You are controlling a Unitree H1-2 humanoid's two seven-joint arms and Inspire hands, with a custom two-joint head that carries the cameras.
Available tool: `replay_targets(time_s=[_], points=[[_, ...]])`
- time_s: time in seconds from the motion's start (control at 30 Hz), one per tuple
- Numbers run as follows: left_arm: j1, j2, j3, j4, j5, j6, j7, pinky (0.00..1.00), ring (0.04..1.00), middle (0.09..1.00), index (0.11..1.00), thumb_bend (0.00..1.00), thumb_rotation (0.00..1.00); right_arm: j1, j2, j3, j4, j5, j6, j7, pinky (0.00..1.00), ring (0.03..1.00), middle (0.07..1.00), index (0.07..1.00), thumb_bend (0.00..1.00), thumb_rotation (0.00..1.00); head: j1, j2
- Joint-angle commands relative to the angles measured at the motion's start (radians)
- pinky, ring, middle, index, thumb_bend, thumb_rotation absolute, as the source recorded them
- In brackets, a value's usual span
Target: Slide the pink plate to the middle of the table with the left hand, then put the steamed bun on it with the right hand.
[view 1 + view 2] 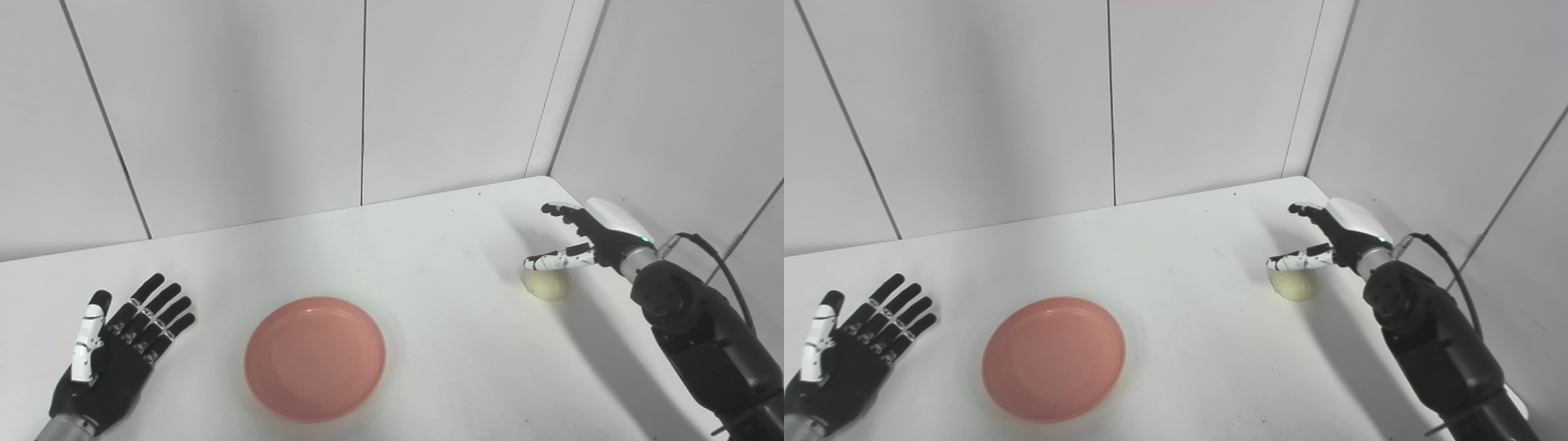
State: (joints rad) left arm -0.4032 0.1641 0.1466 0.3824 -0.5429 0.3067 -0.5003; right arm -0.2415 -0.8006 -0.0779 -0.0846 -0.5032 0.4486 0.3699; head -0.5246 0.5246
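The pink plate (315,358) lies flat near the table's front, a little left of centre, with nothing on it. A pale steamed bun (547,285) rests on the table at the right. My right hand (579,239) hovers over the bun, open, thumb stretched across its top and fingers spread behind it; I cannot tell whether it touches the bun. My left hand (116,345) lies palm up at the front left, open, fingers spread, well apart from the plate.
The white table (429,257) is bounded by white wall panels at the back and along the right side, meeting in a corner (539,174) close behind the right hand. A black cable (726,269) loops off the right forearm.
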Motion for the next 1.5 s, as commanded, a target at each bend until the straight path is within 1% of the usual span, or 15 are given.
replay_targets(time_s=[0.0,0.17,0.2,0.33,0.37,0.4,0.6,0.73,0.87,0.97,1.13,1.27,1.33,1.37,1.47], points=[[0.049,0.024,0.0,0.061,0.032,0.049,0.041,0.85,0.84,0.845,0.837,0.63,0.83,-0.043,-0.021,-0.003,-0.013,-0.039,0.02,0.012,0.75,0.848,0.864,0.859,1.0,0.49,0.001,0.002],[0.05,0.027,-0.001,0.061,0.042,0.04,0.043,0.83,0.835,0.842,0.836,0.63,0.82,-0.062,0.024,-0.013,0.011,-0.102,0.021,0.063,0.77,0.842,0.845,0.864,1.0,0.48,-0.001,0.006],[0.05,0.027,-0.001,0.062,0.044,0.039,0.043,0.84,0.838,0.846,0.838,0.63,0.81,-0.064,0.031,-0.016,0.014,-0.106,0.021,0.067,0.77,0.847,0.856,0.863,1.0,0.46,-0.001,0.006],[0.052,0.031,-0.007,0.06,0.049,0.03,0.038,0.84,0.836,0.844,0.839,0.63,0.82,-0.065,0.04,-0.019,0.018,-0.118,0.021,0.085,0.76,0.845,0.856,0.862,1.0,0.47,-0.003,0.01],[0.054,0.032,-0.008,0.058,0.05,0.029,0.038,0.84,0.837,0.844,0.839,0.63,0.82,-0.066,0.042,-0.021,0.02,-0.12,0.021,0.089,0.72,0.816,0.848,0.862,1.0,0.46,-0.003,0.01],[0.055,0.034,-0.012,0.057,0.052,0.023,0.033,0.84,0.837,0.845,0.839,0.63,0.82,-0.067,0.044,-0.023,0.024,-0.128,0.021,0.094,0.71,0.806,0.846,0.862,1.0,0.46,-0.002,0.011],[0.06,0.043,-0.024,0.046,0.046,0.018,0.028,0.84,0.836,0.842,0.837,0.65,0.81,-0.065,0.04,-0.029,0.045,-0.133,0.021,0.096,0.71,0.829,0.863,0.873,1.0,0.46,-0.005,0.018],[0.061,0.047,-0.024,0.043,0.045,0.02,0.035,0.84,0.84,0.846,0.84,0.65,0.8,-0.061,0.046,-0.044,0.05,-0.145,0.021,0.105,0.7,0.853,0.874,0.867,1.0,0.44,-0.005,0.021],[0.062,0.052,-0.023,0.041,0.042,0.023,0.033,0.83,0.833,0.842,0.838,0.65,0.8,-0.062,0.036,-0.029,0.052,-0.188,0.021,0.127,0.72,0.845,0.846,0.867,1.0,0.46,-0.007,0.028],[0.064,0.053,-0.022,0.03,0.039,0.033,0.037,0.82,0.825,0.835,0.831,0.65,0.79,-0.063,0.038,-0.032,0.049,-0.201,0.021,0.145,0.66,0.781,0.802,0.861,1.0,0.44,-0.01,0.032],[0.069,0.055,-0.022,0.008,0.039,0.046,0.049,0.81,0.821,0.832,0.829,0.66,0.79,-0.065,0.041,-0.027,0.061,-0.215,0.021,0.149,0.67,0.797,0.829,0.846,1.0,0.41,-0.01,0.036],[0.073,0.057,-0.022,0.0,0.035,0.053,0.048,0.81,0.825,0.835,0.832,0.65,0.79,-0.064,0.045,-0.018,0.069,-0.216,0.02,0.123,0.65,0.77,0.808,0.829,1.0,0.38,-0.012,0.037],[0.075,0.058,-0.022,-0.001,0.034,0.053,0.047,0.82,0.827,0.837,0.833,0.64,0.8,-0.067,0.046,-0.015,0.077,-0.22,0.02,0.123,0.65,0.774,0.81,0.826,1.0,0.38,-0.013,0.037],[0.075,0.059,-0.022,-0.001,0.032,0.054,0.046,0.82,0.828,0.839,0.835,0.64,0.8,-0.068,0.048,-0.016,0.08,-0.223,0.02,0.126,0.68,0.791,0.823,0.825,1.0,0.38,-0.013,0.037],[0.077,0.061,-0.024,-0.003,0.031,0.054,0.042,0.82,0.83,0.841,0.838,0.64,0.81,-0.075,0.034,0.011,0.091,-0.239,0.02,0.134,0.69,0.792,0.826,0.817,1.0,0.38,-0.011,0.039]])
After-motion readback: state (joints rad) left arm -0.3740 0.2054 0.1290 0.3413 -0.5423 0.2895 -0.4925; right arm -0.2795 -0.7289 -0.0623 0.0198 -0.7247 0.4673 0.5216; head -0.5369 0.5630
